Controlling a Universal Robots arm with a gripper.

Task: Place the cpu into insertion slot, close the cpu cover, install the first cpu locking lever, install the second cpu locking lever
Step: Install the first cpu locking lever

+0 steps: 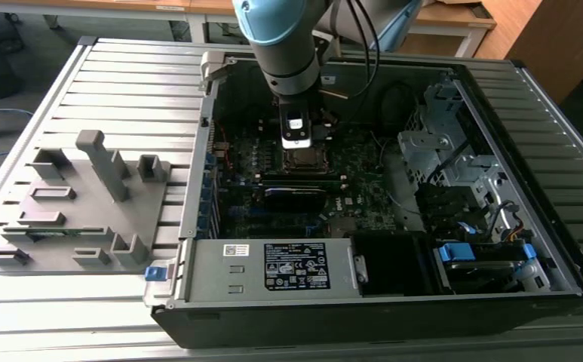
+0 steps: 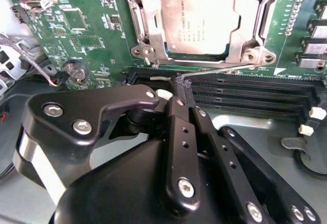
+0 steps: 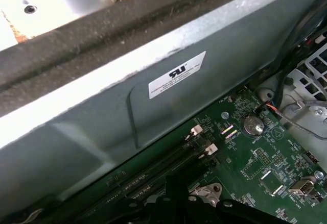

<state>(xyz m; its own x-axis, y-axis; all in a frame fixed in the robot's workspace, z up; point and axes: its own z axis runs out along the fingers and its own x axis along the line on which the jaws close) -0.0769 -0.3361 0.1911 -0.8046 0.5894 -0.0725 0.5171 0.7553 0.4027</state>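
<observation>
I am hanging over the open computer case [image 1: 392, 226] that is lying on the slatted tabletop [image 1: 120, 83], with my gripper [image 2: 183, 87] lowered onto the motherboard [image 2: 97, 25]. In the second wrist view the cpu [image 2: 199, 20] is sitting in the insertion slot [image 2: 145, 35], its dull silver top facing up, and the cpu cover [image 2: 255, 15] is lying down around it as a silvery frame. My jaws are pressed together on the end of a thin locking lever [image 2: 219, 71] — a wire rod running along the edge of the socket, just beside the black memory slots [image 2: 250, 94]. The lever is angling slightly up off the board toward my fingertips rather than lying flat.

In the exterior view my arm [image 1: 286, 45] is coming straight down into the case above the socket. To the exterior view's left of the case, a grey fixture tray [image 1: 90, 204] is resting on the tabletop — well apart from my gripper.
</observation>
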